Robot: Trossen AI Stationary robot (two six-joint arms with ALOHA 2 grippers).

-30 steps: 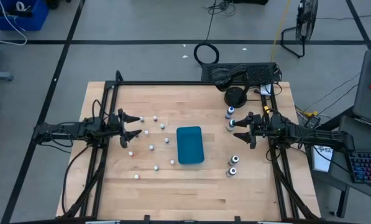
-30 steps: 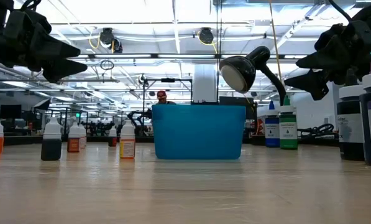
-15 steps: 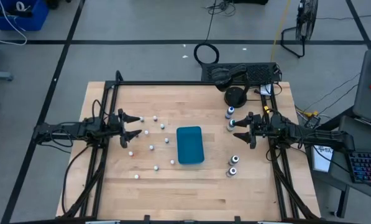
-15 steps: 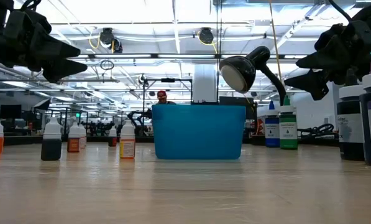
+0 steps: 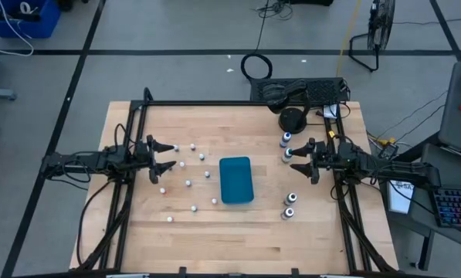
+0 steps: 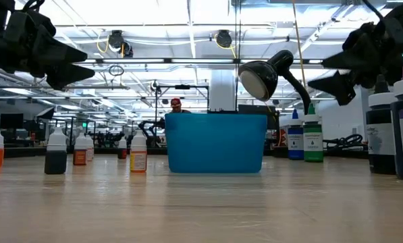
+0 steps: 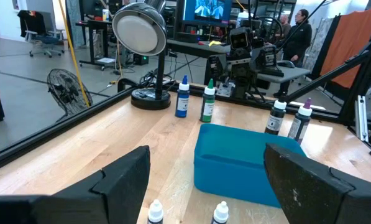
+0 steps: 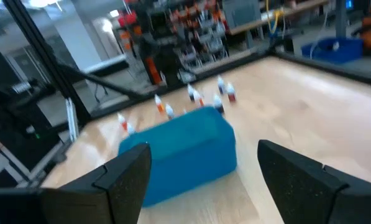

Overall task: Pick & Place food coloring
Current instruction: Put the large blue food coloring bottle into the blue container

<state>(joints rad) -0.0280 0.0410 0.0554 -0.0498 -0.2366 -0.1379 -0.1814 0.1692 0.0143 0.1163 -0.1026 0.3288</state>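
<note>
Where workshop surrounds: pale wooden table (image 5: 238, 232).

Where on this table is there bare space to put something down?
The near strip of the table, in front of the blue box, is bare. So is the far part between the small bottles and the lamp. It is crowded left of the box, and on its right, where larger bottles stand.

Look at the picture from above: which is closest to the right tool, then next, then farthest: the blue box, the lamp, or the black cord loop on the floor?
From the right tool, in the high view:
1. Lamp: just behind it, at the table's back edge.
2. Blue box: toward the table's middle.
3. Cord loop: off the table, on the floor behind.
</note>
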